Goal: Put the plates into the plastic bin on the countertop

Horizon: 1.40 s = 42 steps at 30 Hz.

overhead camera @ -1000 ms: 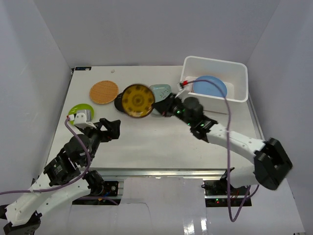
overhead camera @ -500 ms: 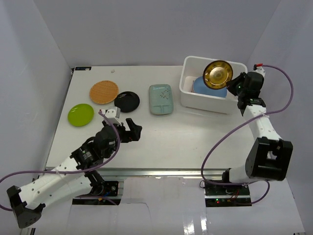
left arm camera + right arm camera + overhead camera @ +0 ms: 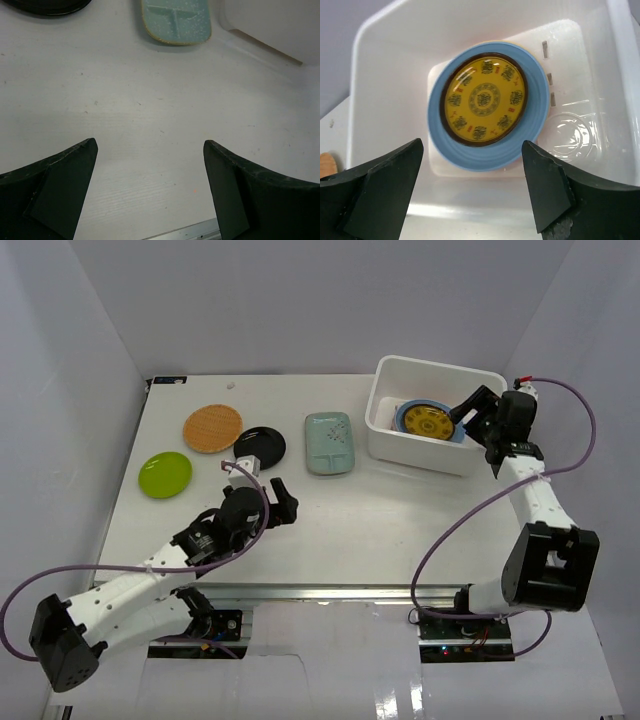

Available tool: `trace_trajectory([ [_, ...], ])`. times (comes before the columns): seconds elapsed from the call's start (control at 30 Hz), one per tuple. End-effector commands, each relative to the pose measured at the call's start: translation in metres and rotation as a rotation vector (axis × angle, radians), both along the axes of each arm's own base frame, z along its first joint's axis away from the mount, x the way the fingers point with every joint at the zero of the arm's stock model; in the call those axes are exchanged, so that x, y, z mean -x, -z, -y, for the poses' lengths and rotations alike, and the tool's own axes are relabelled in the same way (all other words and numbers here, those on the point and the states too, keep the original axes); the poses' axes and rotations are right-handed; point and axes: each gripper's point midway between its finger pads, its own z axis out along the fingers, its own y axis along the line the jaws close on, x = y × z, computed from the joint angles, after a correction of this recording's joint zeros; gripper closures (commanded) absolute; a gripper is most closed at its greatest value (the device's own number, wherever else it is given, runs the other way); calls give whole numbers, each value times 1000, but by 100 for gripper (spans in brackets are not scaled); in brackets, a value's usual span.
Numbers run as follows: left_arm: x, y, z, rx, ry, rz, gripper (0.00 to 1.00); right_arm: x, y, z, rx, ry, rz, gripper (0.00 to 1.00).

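1. While the right gripper hangs open-fingered over the white plastic bin, a yellow patterned round plate rests inside.
2. The left gripper, fingers parted, is nearer the pale teal rectangular plate, lying lengthwise ahead on the white countertop.

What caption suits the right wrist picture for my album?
Open right hand hovers over the white bin, where a yellow patterned plate rests on a blue plate.
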Motion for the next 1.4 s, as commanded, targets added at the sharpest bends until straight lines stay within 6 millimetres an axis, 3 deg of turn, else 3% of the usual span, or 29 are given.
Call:
trace_trajectory([
  [0.0, -23, 4, -10, 30, -89, -17, 2, 15, -52, -12, 12, -44, 149, 14],
  [0.07, -36, 13, -14, 57, -121, -41, 2, 29, -77, -40, 26, -125, 216, 14],
  [0.1, -49, 17, -29, 77, -185, -55, 2, 35, -82, -53, 36, -158, 233, 14],
  [0.13, -55, 18, -28, 128, -186, -67, 2, 49, -91, -87, 55, -239, 264, 14],
  [0.23, -81, 30, -50, 196, -277, -95, 2, 75, -95, -133, 53, -349, 315, 15],
  [0.27, -89, 44, -59, 207, -314, -139, 2, 96, -83, -162, 24, -431, 314, 16],
  [0.33, -103, 51, -68, 228, -347, -155, 2, 116, -77, -186, -10, -501, 334, 16],
  [0.37, -109, 53, -71, 250, -361, -171, 4, 134, -56, -207, -37, -563, 295, 16],
  [0.4, -118, 58, -83, 268, -400, -181, 5, 143, -48, -216, -49, -594, 287, 17],
  [0.43, -128, 68, -86, 282, -408, -191, 6, 159, -44, -233, -65, -653, 287, 17],
  [0.5, -144, 72, -90, 341, -413, -196, 12, 176, -23, -246, -76, -705, 252, 17],
  [0.53, -148, 93, -91, 340, -418, -248, 13, 190, -16, -259, -78, -757, 237, 17],
  [0.6, -162, 95, -85, 391, -378, -263, 16, 200, 0, -264, -62, -769, 206, 18],
  [0.63, -166, 110, -85, 385, -387, -298, 17, 211, 7, -274, -62, -810, 191, 18],
  [0.7, -180, 110, -86, 404, -393, -279, 19, 221, 19, -280, -60, -839, 163, 18],
  [0.73, -183, 123, -87, 391, -408, -303, 21, 227, 22, -285, -61, -860, 159, 18],
  [0.87, -200, 136, -87, 398, -431, -321, 28, 238, 29, -292, -100, -886, 152, 20],
  [0.9, -203, 136, -86, 405, -427, -313, 33, 239, 29, -293, -104, -891, 155, 20],
  [1.0, -208, 145, -87, 398, -445, -334, 63, 241, 36, -293, -96, -895, 138, 20],
  [1.03, -208, 146, -88, 396, -448, -334, 81, 240, 36, -293, -93, -895, 134, 20],
  [1.13, -197, 145, -89, 400, -446, -334, 100, 238, 36, -291, -71, -887, 135, 20],
  [1.23, -185, 126, -87, 422, -422, -299, 100, 233, 36, -291, -47, -874, 133, 17],
  [1.27, -170, 131, -88, 414, -417, -312, 100, 231, 30, -293, -45, -877, 142, 15],
  [1.3, -167, 109, -88, 427, -400, -259, 100, 230, 31, -295, -39, -879, 138, 11],
  [1.33, -160, 101, -86, 433, -384, -244, 100, 228, 28, -296, -36, -879, 143, 2],
  [1.37, -147, 103, -86, 427, -369, -249, 100, 224, 20, -300, -38, -879, 160, 2],
])
